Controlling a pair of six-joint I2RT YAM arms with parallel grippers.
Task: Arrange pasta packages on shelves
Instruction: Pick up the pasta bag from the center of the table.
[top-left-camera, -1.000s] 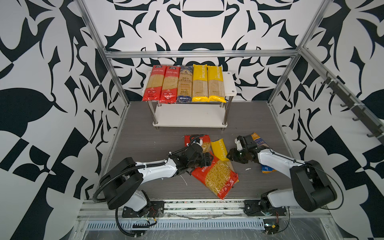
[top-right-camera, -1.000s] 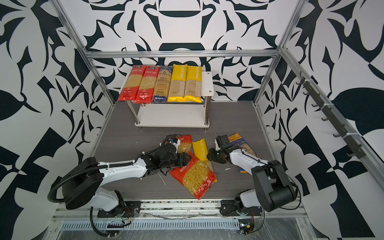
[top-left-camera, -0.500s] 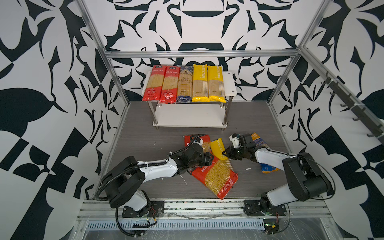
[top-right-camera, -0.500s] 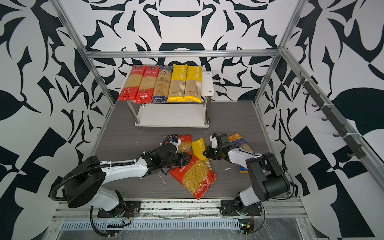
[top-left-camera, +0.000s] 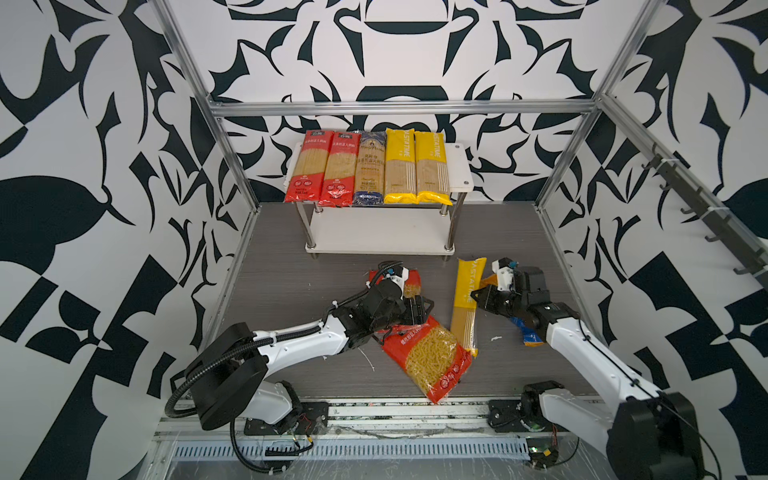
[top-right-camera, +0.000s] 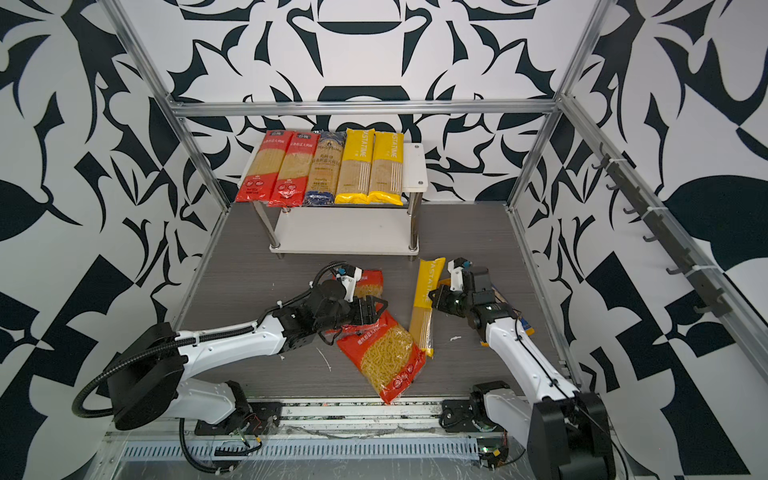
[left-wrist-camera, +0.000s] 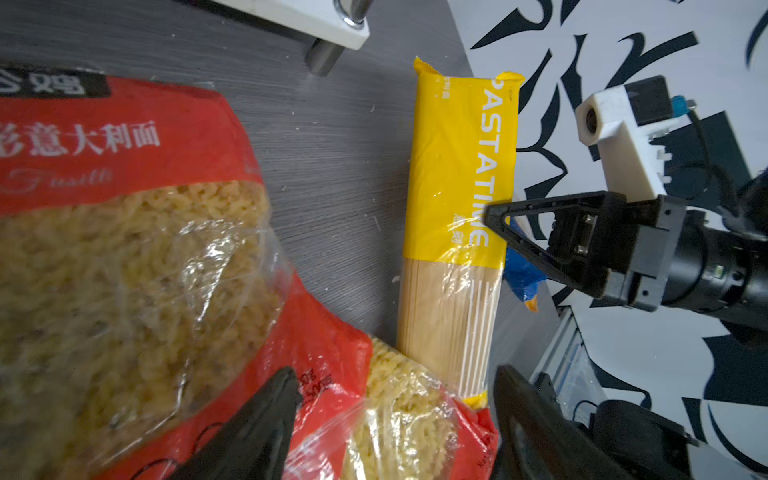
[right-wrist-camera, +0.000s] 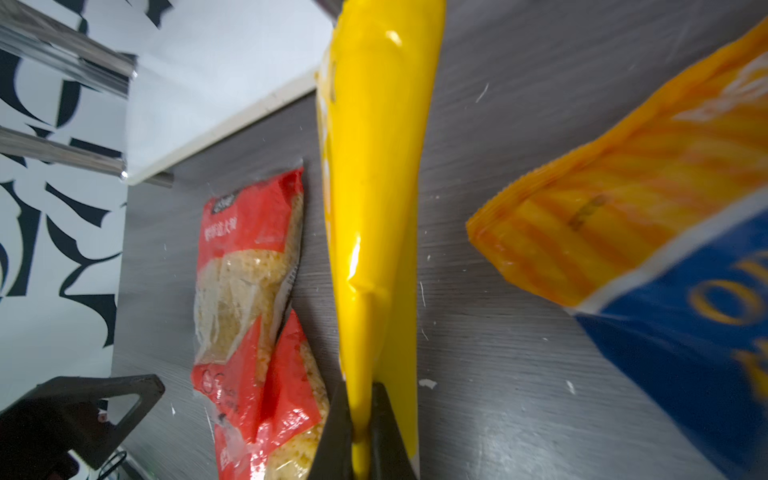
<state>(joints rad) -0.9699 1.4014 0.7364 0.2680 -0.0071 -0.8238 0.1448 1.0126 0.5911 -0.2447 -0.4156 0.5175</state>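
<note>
The shelves (top-left-camera: 461, 170) stand at the back, and several spaghetti pasta packages (top-left-camera: 376, 168) lie side by side on the top board. A long yellow PASTATIME pack (top-left-camera: 467, 299) is held up off the floor. My right gripper (top-left-camera: 478, 296) is shut on its side edge, and the film is pinched between the fingers in the right wrist view (right-wrist-camera: 360, 415). My left gripper (top-left-camera: 424, 309) hovers open over a red fusilli bag (top-left-camera: 428, 361), which shows between its fingers (left-wrist-camera: 397, 374). A second red fusilli bag (left-wrist-camera: 124, 208) lies beside it. A blue-orange bag (right-wrist-camera: 665, 249) lies under my right arm.
The lower shelf board (top-left-camera: 374, 237) is bare. A strip of free white board (top-right-camera: 415, 166) remains at the right end of the top shelf. Aluminium frame rails (top-left-camera: 552, 241) and patterned walls close in the grey floor (top-left-camera: 291, 282).
My right gripper moved in on the yellow pack and shut on its edge, and the pack swung to point towards the shelves. The left arm rose a little.
</note>
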